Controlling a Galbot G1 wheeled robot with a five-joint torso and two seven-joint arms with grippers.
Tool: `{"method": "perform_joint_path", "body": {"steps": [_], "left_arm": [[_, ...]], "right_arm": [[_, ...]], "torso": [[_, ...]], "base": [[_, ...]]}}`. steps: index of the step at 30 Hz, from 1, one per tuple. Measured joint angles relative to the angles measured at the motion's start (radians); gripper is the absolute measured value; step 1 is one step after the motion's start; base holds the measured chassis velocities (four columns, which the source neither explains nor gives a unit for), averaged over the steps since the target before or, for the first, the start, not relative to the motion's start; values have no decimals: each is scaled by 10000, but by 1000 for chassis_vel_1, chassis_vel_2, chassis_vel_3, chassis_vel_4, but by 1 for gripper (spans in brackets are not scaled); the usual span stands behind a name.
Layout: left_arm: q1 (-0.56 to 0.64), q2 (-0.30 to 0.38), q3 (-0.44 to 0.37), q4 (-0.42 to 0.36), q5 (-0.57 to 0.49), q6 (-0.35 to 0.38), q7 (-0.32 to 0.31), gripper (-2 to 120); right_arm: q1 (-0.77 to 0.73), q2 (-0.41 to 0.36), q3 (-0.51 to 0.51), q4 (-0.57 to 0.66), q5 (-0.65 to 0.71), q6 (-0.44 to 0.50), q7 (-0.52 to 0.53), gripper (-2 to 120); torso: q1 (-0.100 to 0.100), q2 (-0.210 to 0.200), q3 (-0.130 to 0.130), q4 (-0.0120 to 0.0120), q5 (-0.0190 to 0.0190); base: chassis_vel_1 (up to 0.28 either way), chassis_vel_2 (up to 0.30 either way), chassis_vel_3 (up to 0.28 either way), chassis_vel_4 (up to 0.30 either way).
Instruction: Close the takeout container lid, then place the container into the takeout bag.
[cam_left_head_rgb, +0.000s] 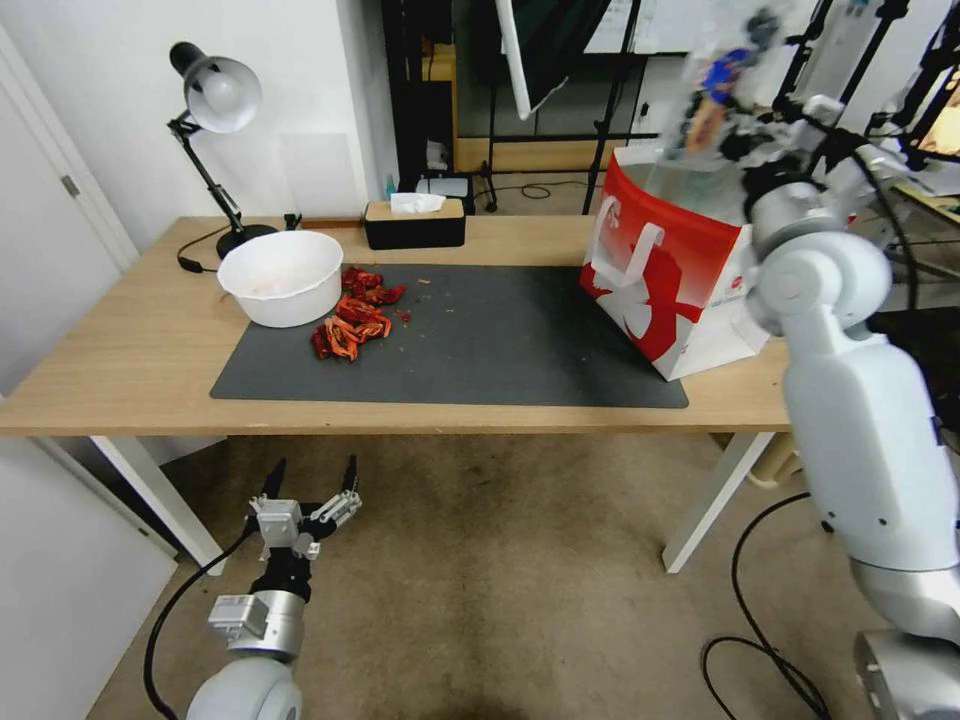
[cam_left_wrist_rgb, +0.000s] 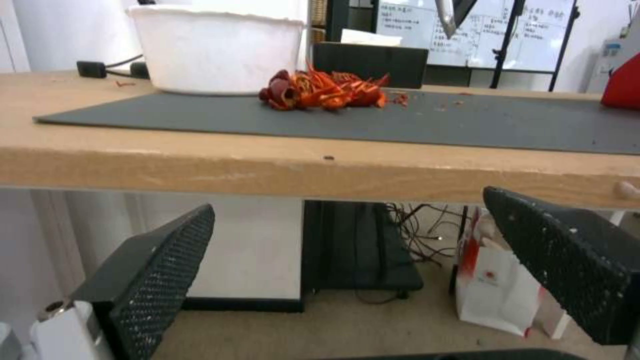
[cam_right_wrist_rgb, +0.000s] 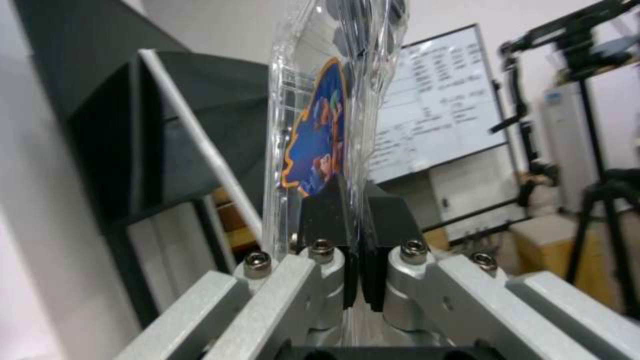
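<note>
Right wrist view, clear takeout container (cam_right_wrist_rgb: 333, 100), blue label, pinched upright

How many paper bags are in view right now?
2. The takeout bag stands on the table's right end, below the container held in the right claw. A second red-and-white bag sits on the floor under the table.

Wooden table (cam_left_head_rgb: 120, 360) under dark mat (cam_left_head_rgb: 480, 340) (takeout bag (cam_left_head_rgb: 670, 290) at its edge), lamp (cam_left_head_rgb: 215, 130), tissue box (cam_left_head_rgb: 414, 222)
</note>
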Motion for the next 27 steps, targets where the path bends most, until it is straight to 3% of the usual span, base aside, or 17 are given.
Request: {"method": "perform_joint_path", "body": {"steps": [7, 12, 15, 17, 26, 27], "left_arm": [[-3, -100, 104, 55, 80, -12, -2, 100], [-1, -159, 131, 72, 169, -13, -47, 100], [20, -179, 133, 65, 208, -13, -62, 100], [45, -194, 133, 36, 243, -13, -88, 100], [91, -200, 125, -85, 277, 5, -165, 100], [93, -210, 124, -105, 285, 12, -169, 100]], "right_arm": [[-188, -226, 162, -87, 185, -398, 405, 0], [-559, -200, 319, 101, 1205, -1085, 767, 0], [-682, -169, 362, 160, 1620, -1305, 914, 7], [-738, -134, 413, 218, 1999, -1555, 1155, 18], [-834, -142, 432, 300, 2285, -1901, 1409, 47], [-879, -148, 421, 384, 2283, -1860, 1312, 61]], "torso": [[-1, 0, 0, 2, -1], [0, 0, 0, 2, -2], [0, 0, 0, 1, 0], [0, 0, 0, 3, -2], [-1, -1, 0, 2, -3], [-1, -2, -1, 2, -2]], "base": [[0, 0, 0, 0], [0, 0, 0, 0], [0, 0, 0, 0], [0, 0, 0, 0], [0, 0, 0, 0], [0, 0, 0, 0]]}}
